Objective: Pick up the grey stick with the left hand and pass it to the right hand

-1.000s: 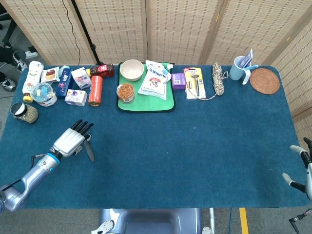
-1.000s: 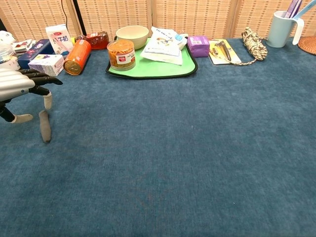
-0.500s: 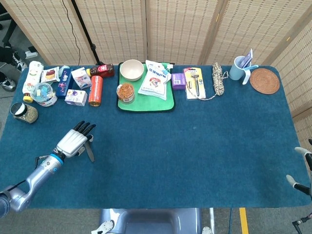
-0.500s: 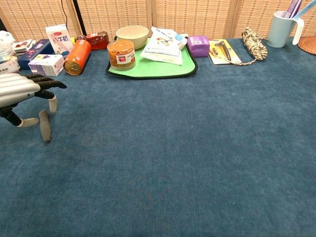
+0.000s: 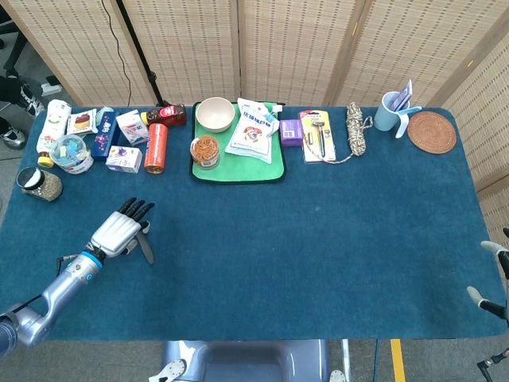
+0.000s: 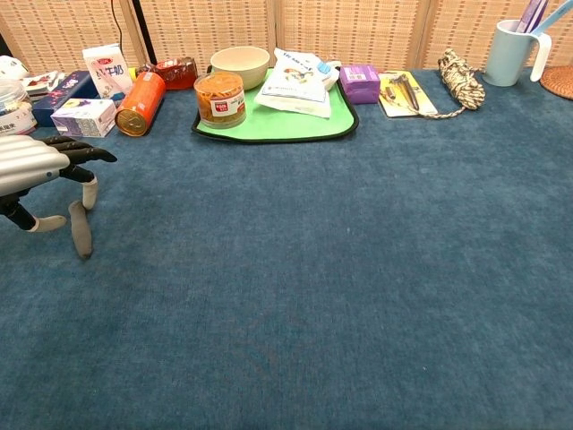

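Left hand point(image 6: 36, 166) hovers over the grey stick point(image 6: 81, 229), fingers apart, nothing held. Stick looks light, stiff, slim; grasp mid-length, judged best.

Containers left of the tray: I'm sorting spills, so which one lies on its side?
The orange can, lying lengthwise beside the green tray; the neighbouring white-purple carton lies flat.

- My left hand point(image 5: 119, 231): silver back, black fingers.
- Stick point(image 5: 146, 248): grey.
- Counter point(image 5: 318, 239): deep blue cloth.
- Tray point(image 5: 274, 170): green with a black rim.
- Can point(image 5: 156, 148): orange-red.
- Mug point(image 5: 388, 113): pale blue.
- Coaster point(image 5: 432, 131): brown, woven.
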`<state>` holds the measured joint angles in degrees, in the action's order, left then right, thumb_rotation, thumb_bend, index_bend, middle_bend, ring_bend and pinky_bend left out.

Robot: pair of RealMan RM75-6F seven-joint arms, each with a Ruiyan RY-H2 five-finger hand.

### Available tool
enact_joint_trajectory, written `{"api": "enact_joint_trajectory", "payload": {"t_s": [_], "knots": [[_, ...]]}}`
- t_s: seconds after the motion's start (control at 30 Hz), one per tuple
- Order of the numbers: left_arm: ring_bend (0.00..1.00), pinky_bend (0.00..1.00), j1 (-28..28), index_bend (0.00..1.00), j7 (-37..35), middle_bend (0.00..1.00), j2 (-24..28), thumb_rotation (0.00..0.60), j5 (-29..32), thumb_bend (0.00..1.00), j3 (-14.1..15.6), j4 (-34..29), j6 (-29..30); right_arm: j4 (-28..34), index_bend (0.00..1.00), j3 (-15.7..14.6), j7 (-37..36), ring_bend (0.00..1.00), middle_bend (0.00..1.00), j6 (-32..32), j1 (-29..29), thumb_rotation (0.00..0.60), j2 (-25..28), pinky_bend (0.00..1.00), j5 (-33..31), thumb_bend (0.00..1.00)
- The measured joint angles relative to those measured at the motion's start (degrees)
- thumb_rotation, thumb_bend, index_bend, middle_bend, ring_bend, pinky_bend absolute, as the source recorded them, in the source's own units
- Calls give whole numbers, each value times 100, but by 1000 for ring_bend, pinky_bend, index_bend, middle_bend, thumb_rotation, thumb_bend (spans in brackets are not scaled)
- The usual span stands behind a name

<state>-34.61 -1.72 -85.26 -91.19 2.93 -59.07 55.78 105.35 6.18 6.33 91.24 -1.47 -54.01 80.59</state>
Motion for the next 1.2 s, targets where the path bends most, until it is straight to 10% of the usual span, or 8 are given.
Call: {"api": "enact_joint_trajectory", "payload": {"t_s": [1.2], "knots": [[0,0,-46,523,3,61,-211,600,57,348,36,236,22,107,265,-18,-12,175,94,-3,-48,600,42,153,-6,156]]}}
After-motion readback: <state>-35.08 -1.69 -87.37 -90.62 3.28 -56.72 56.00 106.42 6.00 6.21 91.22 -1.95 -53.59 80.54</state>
